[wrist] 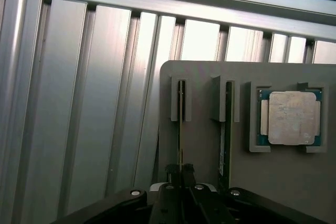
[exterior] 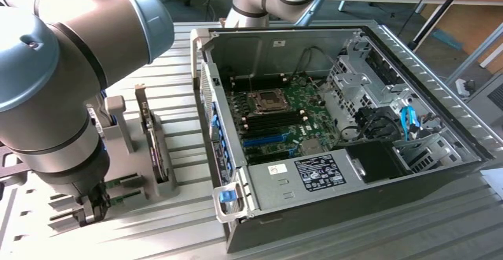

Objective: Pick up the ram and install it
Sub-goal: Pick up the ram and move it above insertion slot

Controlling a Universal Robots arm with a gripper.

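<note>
Green-board ram (wrist: pixel 181 124) stands on edge in a slot of the grey holder (wrist: pixel 202 145), at the lower left of the exterior view. The gripper (wrist: pixel 181 170) is narrow, pinching the stick's end. Step in hand: pickup. Extraction probably calls for a straight pull along the slot, without twist.

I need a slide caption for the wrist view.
End effector gripping a thin green ram stick standing in a slotted grey holder that also carries a square silver processor chip.

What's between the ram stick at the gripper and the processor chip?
Another ram stick, standing on edge in the grey holder, in the wrist view.
</note>
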